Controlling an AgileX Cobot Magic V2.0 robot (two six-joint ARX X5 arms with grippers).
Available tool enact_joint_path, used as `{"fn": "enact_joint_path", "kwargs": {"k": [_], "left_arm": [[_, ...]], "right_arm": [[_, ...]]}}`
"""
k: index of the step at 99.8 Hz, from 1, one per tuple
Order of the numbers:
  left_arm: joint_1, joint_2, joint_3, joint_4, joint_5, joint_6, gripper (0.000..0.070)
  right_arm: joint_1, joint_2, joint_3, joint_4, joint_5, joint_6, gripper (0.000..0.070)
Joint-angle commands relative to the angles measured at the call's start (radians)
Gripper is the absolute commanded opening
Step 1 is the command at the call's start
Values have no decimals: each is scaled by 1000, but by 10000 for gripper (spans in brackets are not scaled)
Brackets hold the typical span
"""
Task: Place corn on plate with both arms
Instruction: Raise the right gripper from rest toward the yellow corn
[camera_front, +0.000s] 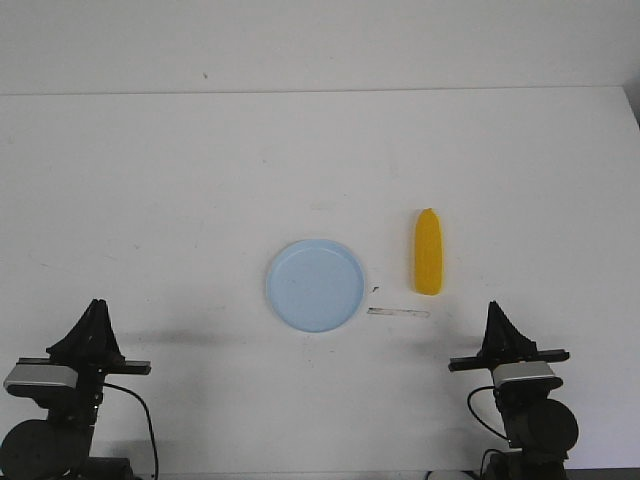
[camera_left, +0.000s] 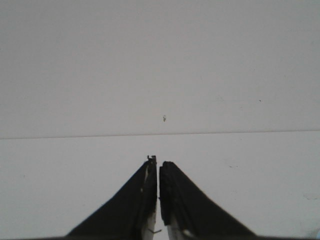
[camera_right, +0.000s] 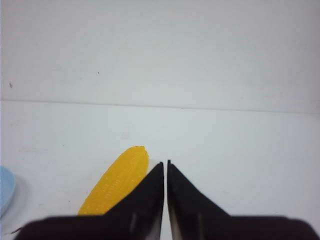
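The yellow corn (camera_front: 429, 252) lies flat on the white table, just right of the pale blue plate (camera_front: 315, 285), its tapered end pointing away from me. The plate holds nothing. My left gripper (camera_front: 96, 306) rests near the front left of the table, shut and empty; the left wrist view shows my left gripper (camera_left: 158, 161) over bare table. My right gripper (camera_front: 494, 308) sits at the front right, shut, a short way in front of the corn. In the right wrist view the corn (camera_right: 116, 182) lies beside and ahead of my right gripper (camera_right: 166, 162), apart from it.
A thin pale strip (camera_front: 398, 312) lies on the table between the plate and my right gripper, with a small dark speck beside it. The table's far edge (camera_front: 320, 92) meets a white wall. A sliver of the plate's rim (camera_right: 5, 187) shows in the right wrist view.
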Motion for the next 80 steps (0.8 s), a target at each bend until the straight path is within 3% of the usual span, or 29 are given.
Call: {"fn": "enact_joint_path", "kwargs": {"k": [1, 30, 36, 48, 69, 80], "left_arm": [[1, -3, 10, 10, -2, -9, 2], [1, -3, 10, 10, -3, -9, 2], [1, -3, 10, 10, -2, -9, 2], [1, -3, 10, 10, -3, -9, 2], [1, -3, 10, 10, -2, -9, 2], [1, -3, 10, 10, -2, -9, 2]], "right_arm": [[2, 2, -1, 13, 0, -4, 14], [2, 2, -1, 23, 0, -5, 13], [2, 2, -1, 42, 39, -8, 11], [1, 2, -1, 96, 78, 97, 11], [2, 2, 0, 206, -19, 344, 11], [2, 2, 24, 248, -183, 368, 12]]}}
